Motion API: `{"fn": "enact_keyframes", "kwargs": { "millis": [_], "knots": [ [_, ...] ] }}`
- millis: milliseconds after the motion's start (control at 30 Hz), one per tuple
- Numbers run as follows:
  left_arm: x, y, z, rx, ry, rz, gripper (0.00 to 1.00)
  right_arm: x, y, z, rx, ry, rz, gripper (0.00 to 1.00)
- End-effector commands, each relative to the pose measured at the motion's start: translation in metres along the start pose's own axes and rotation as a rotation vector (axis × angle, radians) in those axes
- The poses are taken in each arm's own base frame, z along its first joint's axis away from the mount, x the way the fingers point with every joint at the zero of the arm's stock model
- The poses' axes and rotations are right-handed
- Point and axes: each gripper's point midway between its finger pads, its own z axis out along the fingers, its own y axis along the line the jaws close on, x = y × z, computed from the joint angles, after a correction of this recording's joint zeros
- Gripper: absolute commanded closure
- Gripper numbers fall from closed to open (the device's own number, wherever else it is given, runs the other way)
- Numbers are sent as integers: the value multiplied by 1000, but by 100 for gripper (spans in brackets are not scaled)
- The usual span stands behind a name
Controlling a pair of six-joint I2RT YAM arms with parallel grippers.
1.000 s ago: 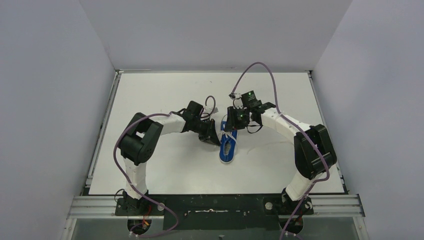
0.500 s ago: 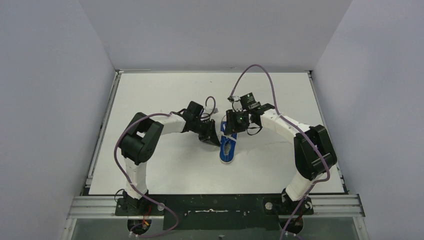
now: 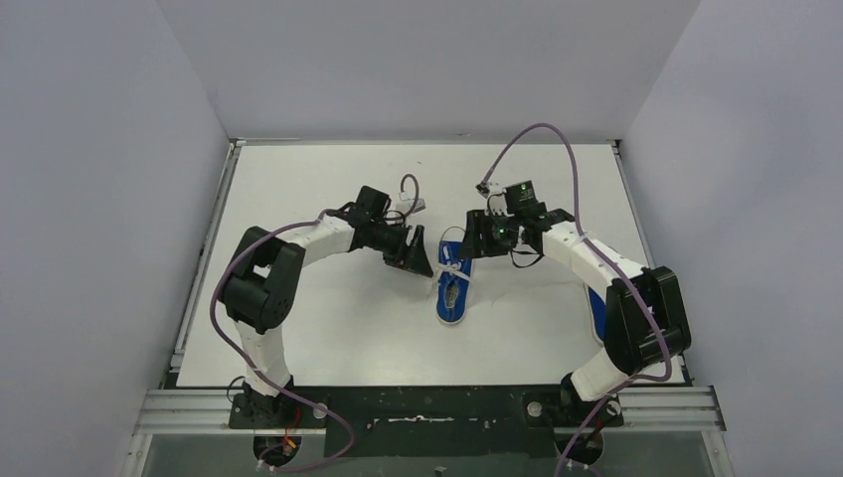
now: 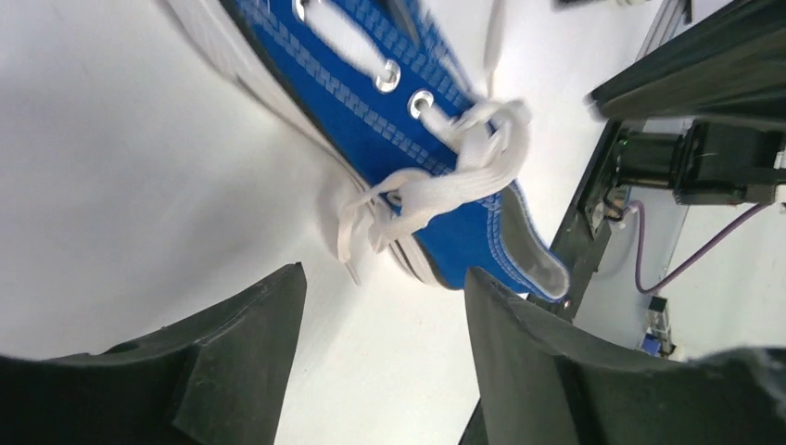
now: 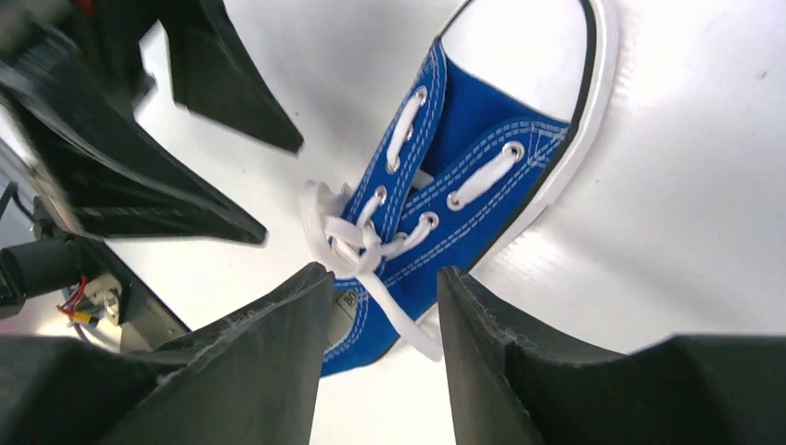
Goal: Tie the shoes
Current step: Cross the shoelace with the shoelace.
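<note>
One blue shoe (image 3: 452, 294) with a white sole lies mid-table, heel towards me. Its white laces (image 4: 463, 167) are bunched in a knot at the top eyelets (image 5: 357, 243). My left gripper (image 3: 418, 262) hangs just left of the shoe's middle, open (image 4: 385, 273), with only bare table between its fingers. My right gripper (image 3: 473, 244) is at the toe end on the right, open (image 5: 385, 273); a loose lace end (image 5: 408, 326) lies below the gap, not gripped. A sliver of the second shoe (image 3: 595, 316) shows beside the right arm's elbow.
The white table (image 3: 328, 328) is walled by grey panels on three sides. A metal rail (image 3: 427, 407) with both arm bases runs along the near edge. Purple cables (image 3: 542, 139) loop above the arms.
Both grippers have opened and let go of the laces. The left one drew back to the left and the right one to the right, leaving the knot on the shoe.
</note>
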Motion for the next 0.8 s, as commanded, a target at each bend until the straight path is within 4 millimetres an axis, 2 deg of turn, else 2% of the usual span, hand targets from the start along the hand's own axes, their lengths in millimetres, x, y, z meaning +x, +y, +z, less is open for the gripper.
{"fn": "enact_keyframes", "kwargs": {
  "millis": [0,100,333,500,767],
  "knots": [
    [-51,-40,-22,119,-108,264,34,6,16,-8,-151,-39,-54,53],
    [-62,-49,-13,187,-118,311,31,19,20,-8,-201,-9,-67,53],
    [-67,-50,0,261,-83,331,32,43,5,1,-178,41,-47,55],
    [-60,-51,8,286,-48,303,39,40,0,2,-145,17,-34,64],
    [-56,-47,10,270,-36,290,53,32,0,6,-144,0,-9,84]
  ]
}}
